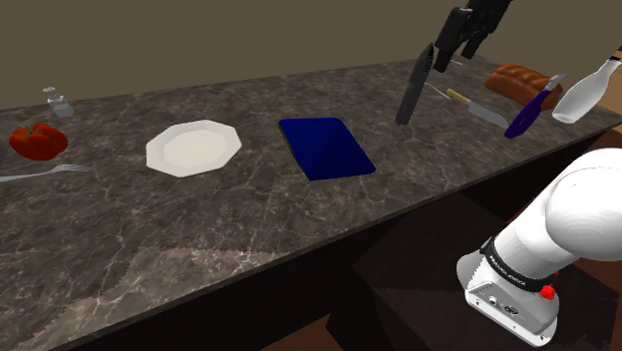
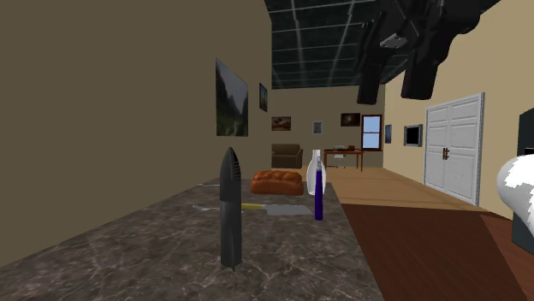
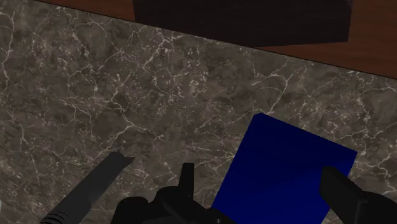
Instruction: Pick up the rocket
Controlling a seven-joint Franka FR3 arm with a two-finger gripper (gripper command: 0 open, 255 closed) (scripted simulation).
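The rocket point(image 1: 415, 84) is a slim dark grey body with a pointed nose, standing upright on the marble counter point(image 1: 249, 219). It rises in the foreground of the second exterior view point(image 2: 230, 209). My black gripper point(image 1: 461, 42) hangs in the air above it, a little toward the shoulder view's right, and touches nothing. Its fingers stand apart high in the second exterior view point(image 2: 395, 79). Through the wrist view the gripper point(image 3: 264, 191) is open, and the rocket point(image 3: 86, 194) lies off to one side of the fingers, outside them.
A dark blue flat board point(image 1: 325, 148) lies mid-counter under the gripper point(image 3: 283, 168). A white plate point(image 1: 194, 148), red fruit point(image 1: 38, 142), fork point(image 1: 45, 173) and shaker point(image 1: 57, 103) sit further left. Bread point(image 1: 516, 80), a knife point(image 1: 476, 108), a purple bottle point(image 1: 528, 110) and a white bottle point(image 1: 586, 92) crowd the right end.
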